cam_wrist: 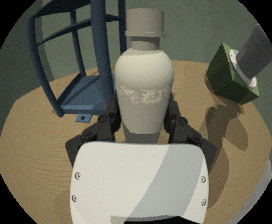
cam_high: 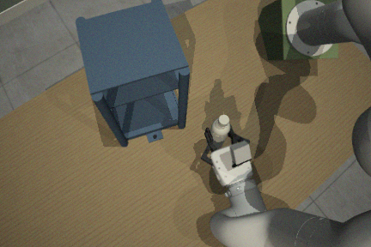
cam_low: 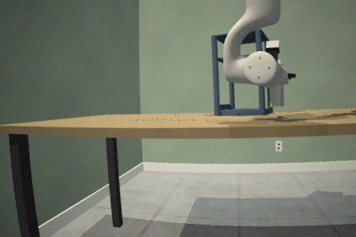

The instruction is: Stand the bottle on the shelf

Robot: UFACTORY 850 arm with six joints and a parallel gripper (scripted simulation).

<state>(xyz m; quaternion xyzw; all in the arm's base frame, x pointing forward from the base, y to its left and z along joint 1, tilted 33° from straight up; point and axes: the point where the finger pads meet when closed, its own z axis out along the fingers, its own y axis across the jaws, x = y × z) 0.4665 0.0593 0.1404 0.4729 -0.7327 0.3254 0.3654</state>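
Observation:
The white bottle [cam_high: 221,129] stands cap up between my gripper's [cam_high: 220,137] black fingers, which are shut on its body. In the side view its lower end [cam_low: 277,95] hangs clear above the table top. In the wrist view the bottle [cam_wrist: 141,83] fills the middle, upright, with the fingers on both sides. The blue shelving unit [cam_high: 133,69] stands to the left and farther back, its open front toward the bottle. It also shows in the side view [cam_low: 241,75] behind the arm and in the wrist view [cam_wrist: 80,50] at upper left.
The green block of the robot's base [cam_high: 301,27] sits at the far right of the wooden table [cam_high: 129,166]. A small tab [cam_high: 155,135] sticks out at the unit's front foot. The arm's links fill the lower right of the top view.

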